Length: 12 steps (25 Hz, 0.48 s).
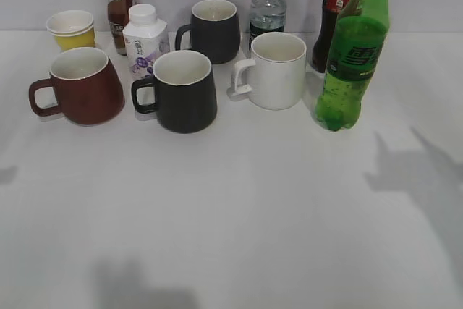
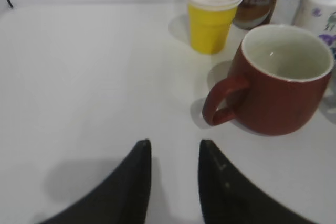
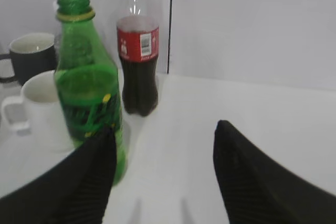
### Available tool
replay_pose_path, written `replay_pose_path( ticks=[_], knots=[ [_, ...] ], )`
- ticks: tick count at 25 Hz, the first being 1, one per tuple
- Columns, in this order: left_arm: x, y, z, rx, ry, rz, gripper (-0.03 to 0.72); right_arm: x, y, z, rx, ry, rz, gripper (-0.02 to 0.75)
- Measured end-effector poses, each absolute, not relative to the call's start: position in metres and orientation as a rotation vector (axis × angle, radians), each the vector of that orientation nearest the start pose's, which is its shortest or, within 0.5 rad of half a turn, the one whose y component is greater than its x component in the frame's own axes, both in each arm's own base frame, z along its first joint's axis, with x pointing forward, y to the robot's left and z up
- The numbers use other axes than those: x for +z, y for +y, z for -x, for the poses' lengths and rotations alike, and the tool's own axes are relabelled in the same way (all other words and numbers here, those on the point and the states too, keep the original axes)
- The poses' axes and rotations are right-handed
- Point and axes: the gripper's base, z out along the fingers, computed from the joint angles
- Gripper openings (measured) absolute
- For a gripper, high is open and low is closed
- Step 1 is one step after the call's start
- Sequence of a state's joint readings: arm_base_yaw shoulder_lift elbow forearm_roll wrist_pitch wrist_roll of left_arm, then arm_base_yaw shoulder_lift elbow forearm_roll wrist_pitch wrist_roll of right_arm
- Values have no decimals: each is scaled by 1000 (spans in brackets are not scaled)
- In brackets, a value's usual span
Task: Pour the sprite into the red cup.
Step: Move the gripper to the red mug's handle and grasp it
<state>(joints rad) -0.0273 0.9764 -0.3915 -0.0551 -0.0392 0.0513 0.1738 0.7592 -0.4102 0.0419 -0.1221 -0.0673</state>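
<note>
An uncapped sprite [image 1: 352, 56] stands at the table's right, beside a white mug [image 1: 275, 70]; the red cup [image 1: 79, 85] sits far left. Both the left gripper [image 2: 173, 153] and right gripper [image 3: 164, 145] hover with fingers apart, holding nothing.

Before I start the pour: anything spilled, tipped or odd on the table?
Nothing spilled or tipped. The sprite stands upright at the right with no cap, fitting for pouring. The red cup sits upright at far left, apparently empty. Both end effectors, left and right, are open and hold nothing.
</note>
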Motion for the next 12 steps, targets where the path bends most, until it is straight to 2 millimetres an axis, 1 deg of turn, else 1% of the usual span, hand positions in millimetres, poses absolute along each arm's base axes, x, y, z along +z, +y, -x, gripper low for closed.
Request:
replay_pose_path(
  ticks=[3, 5, 7, 9, 12],
  knots=[
    [223, -7, -201, -51, 2066, 36, 244, 286, 29, -168, 103, 1682, 163, 441],
    [216, -13, -208, -78, 2066, 36, 244, 283, 30, -174, 101, 1687, 165, 441],
    [209, -24, -214, -102, 2064, -11, 246, 282, 30, -176, 100, 1685, 165, 441],
    [204, -38, -219, -117, 2040, -110, 255, 280, 30, -178, 99, 1695, 166, 441],
    [194, -49, -229, -126, 1999, -172, 290, 280, 30, -178, 99, 1695, 166, 441]
  ],
)
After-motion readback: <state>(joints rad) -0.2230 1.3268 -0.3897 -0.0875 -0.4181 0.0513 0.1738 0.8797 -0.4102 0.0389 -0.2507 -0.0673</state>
